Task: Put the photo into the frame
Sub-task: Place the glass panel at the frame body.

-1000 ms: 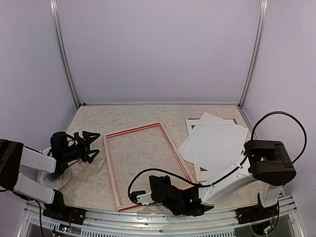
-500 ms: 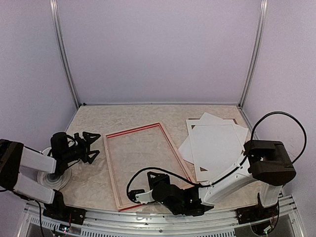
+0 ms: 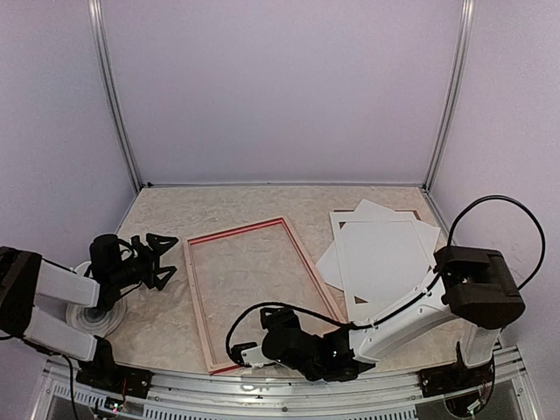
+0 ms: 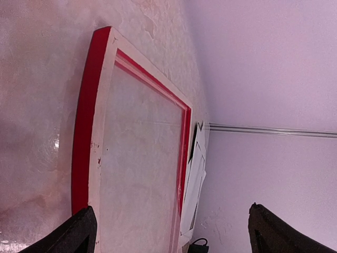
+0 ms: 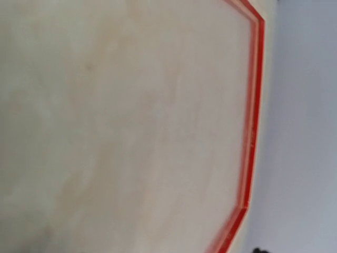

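Note:
The frame (image 3: 198, 302) lies flat in the middle of the table, pale wood back up, with red showing along its edges. It shows in the left wrist view as a red-edged frame (image 4: 84, 132) and in the right wrist view as a red rim (image 5: 254, 116). A stack of white sheets (image 3: 385, 258) lies to its right; the plain white sheet under the windowed top mat looks like the photo, white side up. My left gripper (image 3: 163, 260) hovers left of the frame, open and empty (image 4: 176, 237). My right gripper (image 3: 244, 352) sits low at the frame's near edge; its fingers do not show.
Brown backing (image 3: 418, 213) peeks out under the white sheets, and those sheets (image 4: 194, 179) also show past the frame's far side. A metal rail (image 3: 289, 385) runs along the near table edge. Lilac walls close in the back and both sides.
My right wrist has shifted slightly at the frame's near edge. The frame, the sheets and my left arm have stayed where they were.

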{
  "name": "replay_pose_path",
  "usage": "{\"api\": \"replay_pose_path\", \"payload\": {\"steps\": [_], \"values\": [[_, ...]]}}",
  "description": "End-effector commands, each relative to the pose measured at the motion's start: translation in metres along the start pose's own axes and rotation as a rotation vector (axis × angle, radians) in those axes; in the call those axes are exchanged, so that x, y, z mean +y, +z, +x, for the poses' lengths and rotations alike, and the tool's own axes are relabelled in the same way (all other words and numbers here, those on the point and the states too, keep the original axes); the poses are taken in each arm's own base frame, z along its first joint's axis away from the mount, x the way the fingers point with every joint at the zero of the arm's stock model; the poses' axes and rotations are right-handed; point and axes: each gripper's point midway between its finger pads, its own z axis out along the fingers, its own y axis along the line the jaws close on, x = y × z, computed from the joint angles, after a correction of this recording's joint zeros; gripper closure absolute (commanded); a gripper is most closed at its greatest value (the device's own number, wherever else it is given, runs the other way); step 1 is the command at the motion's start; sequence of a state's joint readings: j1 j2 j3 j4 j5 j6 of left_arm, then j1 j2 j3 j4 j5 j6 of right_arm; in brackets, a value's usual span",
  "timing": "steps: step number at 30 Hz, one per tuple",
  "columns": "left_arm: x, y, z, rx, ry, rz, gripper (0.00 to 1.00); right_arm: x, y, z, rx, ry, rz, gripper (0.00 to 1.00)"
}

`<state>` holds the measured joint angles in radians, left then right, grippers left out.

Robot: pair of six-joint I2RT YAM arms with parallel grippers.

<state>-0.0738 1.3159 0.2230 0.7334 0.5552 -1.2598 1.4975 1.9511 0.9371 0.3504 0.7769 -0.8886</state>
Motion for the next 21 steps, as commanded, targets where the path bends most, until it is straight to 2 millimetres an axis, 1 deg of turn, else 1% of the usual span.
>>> {"api": "replay_pose_path", "payload": {"steps": [1, 6, 13, 21], "values": [[-0.003, -0.001, 0.001, -0.008, 0.013, 0.015, 0.01, -0.012, -0.007, -0.012, -0.041, 0.065, -0.052, 0.3], [-0.002, -0.002, 0.001, -0.007, 0.013, 0.015, 0.01, -0.008, -0.008, -0.015, -0.048, 0.068, -0.103, 0.29], [-0.002, -0.002, 0.002, -0.006, 0.014, 0.017, 0.01, 0.001, -0.01, -0.014, -0.04, 0.056, -0.19, 0.29], [-0.001, -0.002, 0.003, -0.005, 0.009, 0.015, 0.01, 0.004, -0.017, -0.02, -0.051, 0.061, -0.279, 0.28]]}}
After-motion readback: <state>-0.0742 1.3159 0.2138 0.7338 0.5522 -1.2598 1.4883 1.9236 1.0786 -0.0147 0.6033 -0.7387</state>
